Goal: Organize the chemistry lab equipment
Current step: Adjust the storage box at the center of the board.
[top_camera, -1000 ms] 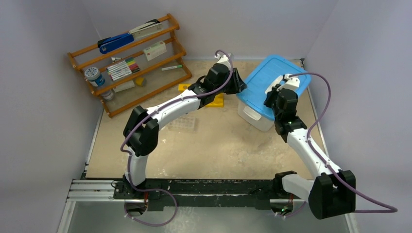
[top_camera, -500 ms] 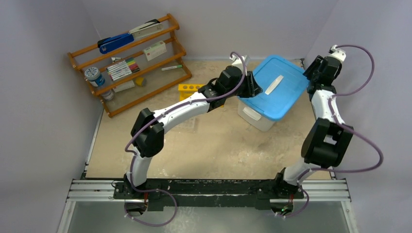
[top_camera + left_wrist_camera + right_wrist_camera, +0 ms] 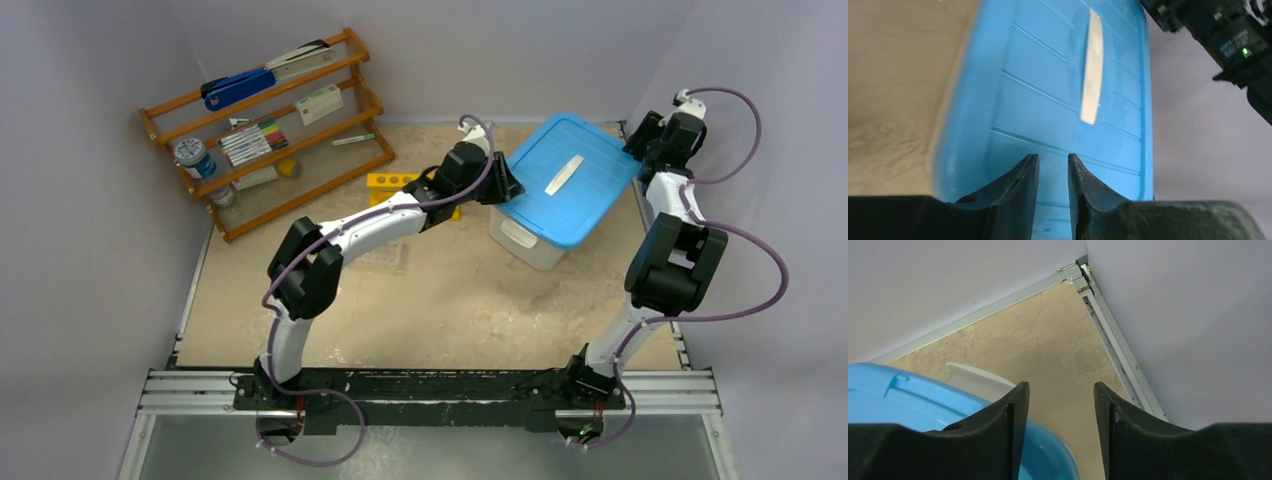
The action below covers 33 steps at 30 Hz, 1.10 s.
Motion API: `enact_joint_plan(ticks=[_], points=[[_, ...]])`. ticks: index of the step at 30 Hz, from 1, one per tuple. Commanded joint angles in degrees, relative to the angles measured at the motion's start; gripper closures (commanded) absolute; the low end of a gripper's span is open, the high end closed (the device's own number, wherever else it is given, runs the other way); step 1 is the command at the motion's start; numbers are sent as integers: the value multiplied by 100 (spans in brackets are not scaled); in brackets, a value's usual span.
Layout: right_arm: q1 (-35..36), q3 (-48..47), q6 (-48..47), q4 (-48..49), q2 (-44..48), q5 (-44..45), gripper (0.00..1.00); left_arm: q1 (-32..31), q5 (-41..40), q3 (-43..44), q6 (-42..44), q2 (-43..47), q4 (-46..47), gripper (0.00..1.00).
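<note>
The shelf (image 3: 270,120) stands at the far left with a stapler, markers and a jar on its rails. A yellow rack (image 3: 395,182) sits on the table (image 3: 450,300) beside the left arm, and a clear tray (image 3: 385,258) lies partly under that arm.

The left gripper (image 3: 503,183) hovers at the left rim of the lid (image 3: 570,180), which lies skewed on the bin (image 3: 525,240). In the wrist view its fingers (image 3: 1020,190) stand a little apart with nothing between them, the lid's near edge just ahead. A white strip (image 3: 1093,65) lies along the lid's middle, well beyond the tips.

The lid could be about to come off or be getting seated; the pictures do not settle which. Either way, a sound grip means wider jaws squared to the rim, since the smooth plastic may slip under a shallow pinch.

The right gripper (image 3: 645,135) is by the lid's far right corner, fingers (image 3: 1010,435) apart and empty, the corner just below them.
</note>
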State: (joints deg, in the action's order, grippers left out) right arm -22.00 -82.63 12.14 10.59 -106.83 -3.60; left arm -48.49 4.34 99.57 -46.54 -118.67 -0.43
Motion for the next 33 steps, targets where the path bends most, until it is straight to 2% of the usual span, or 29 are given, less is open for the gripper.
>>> enact_joint_plan(ticks=[1, 6, 15, 23, 30, 33], points=[[-97, 401, -191, -506, 447, -472, 47, 630, -152, -584, 85, 31, -857, 71], [-108, 1174, -19, -574, 932, -769, 47, 982, -148, -693, 148, 135, -926, 71], [-103, 2254, 39, -436, 1475, -1078, 49, 991, -65, -454, 118, 93, -849, 71], [-93, 3436, 268, -162, 2620, -1315, 53, 1028, -103, 80, 168, -331, -1017, 71], [-65, 3788, 274, -504, 3619, -1344, 53, 1029, -2, 850, 225, -927, -1212, 71], [-61, 3671, 256, -732, 3956, -1143, 52, 1020, 85, 997, 335, -842, -1237, 70]])
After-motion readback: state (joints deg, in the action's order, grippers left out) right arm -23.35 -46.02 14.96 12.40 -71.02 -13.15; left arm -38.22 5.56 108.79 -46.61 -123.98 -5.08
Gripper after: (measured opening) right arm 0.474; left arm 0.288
